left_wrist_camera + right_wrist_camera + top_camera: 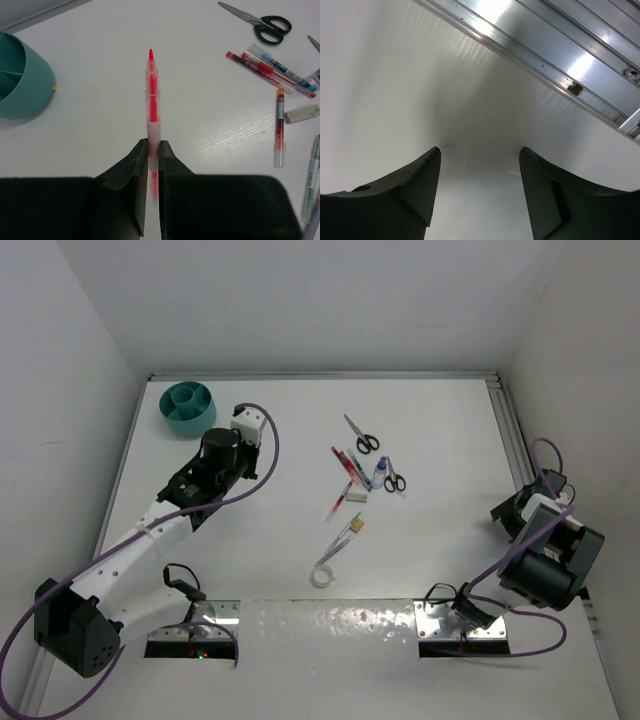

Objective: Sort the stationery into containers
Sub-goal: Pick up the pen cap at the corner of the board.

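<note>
- Left pincer [153, 146] clamps a slim clear-barrelled red pen [152, 95], axis straight ahead.
- Round teal plastic organiser cup [22, 85] sits nearby, to its left.
- Right pincer [480, 155] gapes empty.

My overhead camera looks down from above and behind both arm bases, far enough to show me the whole table [450, 420]. The left wrist camera rides high above the table, facing forward past the left gripper [153, 143] across the tabletop. It shares the teal organiser [22, 85] and one pair of scissors [267, 27] with the overhead. My right wrist camera faces bare table close up, with an aluminium rail [545, 62] beyond.
</note>
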